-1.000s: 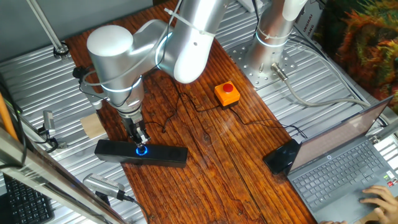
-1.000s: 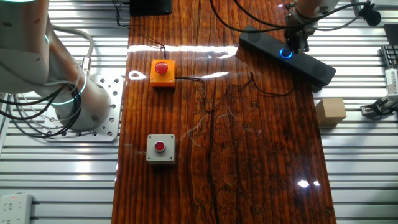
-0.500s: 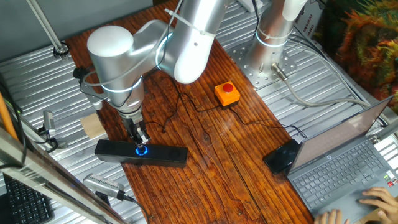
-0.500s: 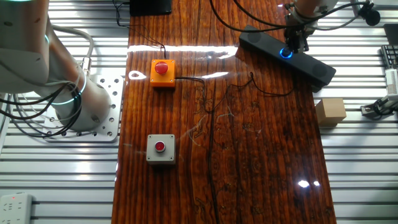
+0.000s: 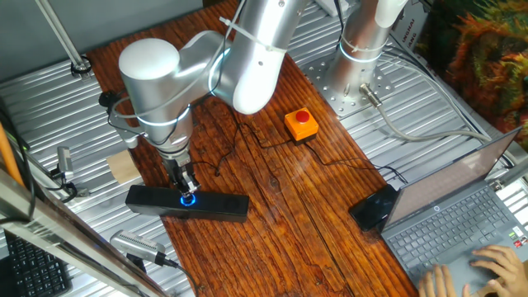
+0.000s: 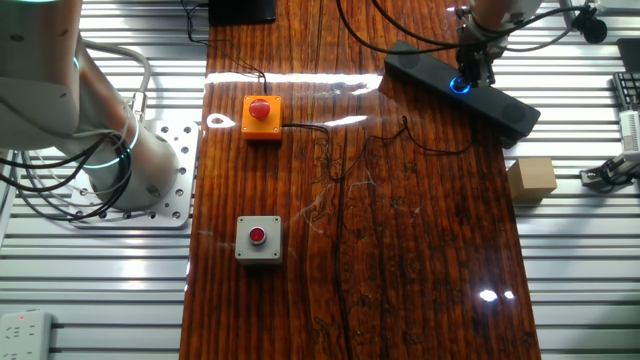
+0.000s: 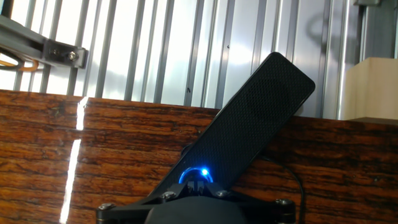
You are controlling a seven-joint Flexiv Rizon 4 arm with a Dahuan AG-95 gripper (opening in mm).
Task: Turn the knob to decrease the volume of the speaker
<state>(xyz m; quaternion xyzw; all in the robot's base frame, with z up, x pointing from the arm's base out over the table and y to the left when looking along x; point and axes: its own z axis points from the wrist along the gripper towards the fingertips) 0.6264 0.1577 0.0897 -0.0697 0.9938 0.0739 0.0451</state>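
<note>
While pinched shut on knob [image 5: 189,199] of speaker [image 5: 216,206], gripper [image 5: 188,188] unmoved since before; upper arm shifted slightly.

A glossy dark wood counter [image 6: 400,250] runs between ribbed metal panels [image 6: 580,280], with bright glare spots from overhead light on its varnish. Just beside the pincer [image 5: 189,190] a small wooden block [image 5: 124,167] sits on the metal. Well apart from it stand an orange button box [image 5: 301,124], a grey button box [image 6: 258,239] and an open laptop [image 5: 462,223].
</note>
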